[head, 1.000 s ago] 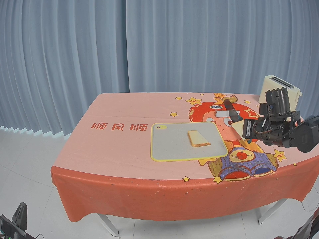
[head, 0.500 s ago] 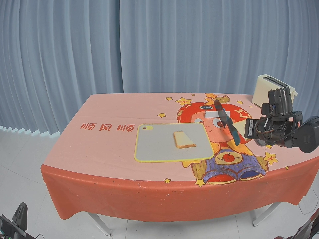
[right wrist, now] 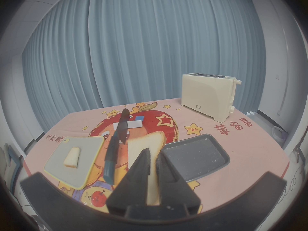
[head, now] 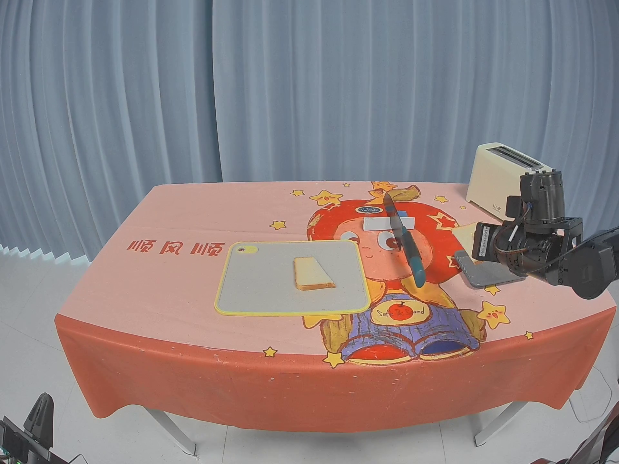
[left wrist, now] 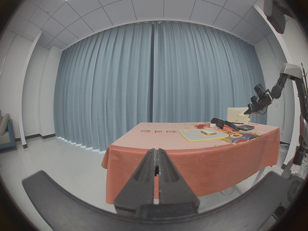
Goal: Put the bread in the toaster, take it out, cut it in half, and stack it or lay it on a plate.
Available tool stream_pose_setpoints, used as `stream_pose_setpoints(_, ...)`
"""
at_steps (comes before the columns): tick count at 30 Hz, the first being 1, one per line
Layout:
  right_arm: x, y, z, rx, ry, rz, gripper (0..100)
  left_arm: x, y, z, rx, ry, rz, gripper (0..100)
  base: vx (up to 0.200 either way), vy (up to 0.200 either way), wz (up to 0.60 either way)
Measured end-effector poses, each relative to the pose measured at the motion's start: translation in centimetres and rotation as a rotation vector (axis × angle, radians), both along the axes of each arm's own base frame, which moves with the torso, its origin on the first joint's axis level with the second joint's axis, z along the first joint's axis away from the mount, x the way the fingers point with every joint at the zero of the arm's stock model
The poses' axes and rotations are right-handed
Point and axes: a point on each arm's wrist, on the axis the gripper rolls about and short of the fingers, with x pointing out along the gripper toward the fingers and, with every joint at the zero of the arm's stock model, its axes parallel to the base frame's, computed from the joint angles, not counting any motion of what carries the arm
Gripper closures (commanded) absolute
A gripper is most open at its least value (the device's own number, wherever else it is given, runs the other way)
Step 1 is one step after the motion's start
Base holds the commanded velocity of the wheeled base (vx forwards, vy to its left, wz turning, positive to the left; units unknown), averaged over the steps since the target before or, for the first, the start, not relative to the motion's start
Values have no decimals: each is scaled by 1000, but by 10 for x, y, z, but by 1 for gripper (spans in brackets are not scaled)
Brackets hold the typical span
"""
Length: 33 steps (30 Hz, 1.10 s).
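A half slice of bread [head: 313, 273] lies on the grey, yellow-rimmed cutting board [head: 258, 291]. My right gripper [head: 476, 243] hovers over the right side of the table, shut on the other bread half [right wrist: 144, 145], which stands upright between its fingers. A dark tray [right wrist: 195, 156] sits just beyond and under it. The cream toaster [head: 503, 175] stands at the far right corner, its slots showing no bread. A black and blue knife [head: 405, 240] lies between board and tray. My left gripper [left wrist: 156, 154] is shut on nothing, low and well off the table.
The table wears an orange-pink printed cloth [head: 193, 214]. A small white block [head: 380, 223] lies under the knife's far end. Blue curtains hang close behind. The cloth's left end is bare, with open floor to the left.
The head camera has shifted, so the whole table slid left in view. Relative to the board, my right gripper with its bread half now sits farther right, by the tray.
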Motion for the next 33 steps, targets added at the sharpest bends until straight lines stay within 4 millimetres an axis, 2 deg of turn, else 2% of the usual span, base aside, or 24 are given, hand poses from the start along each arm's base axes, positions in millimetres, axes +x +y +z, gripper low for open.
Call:
stream_pose_setpoints(7,17,-12,-11,-9,26,-38,100,0,0,0,0,0,-2,100,0,0,0)
stream_pose_setpoints(18,48,-33,-47,-91,98,-77,100,0,0,0,0,0,-2,100,0,0,0)
stream_pose_setpoints(25,48,-44,-64,-124,153,-94,100,0,0,0,0,0,-3,100,0,0,0)
stream_pose_setpoints(33,47,-44,-69,-131,171,-90,100,0,0,0,0,0,-2,100,0,0,0)
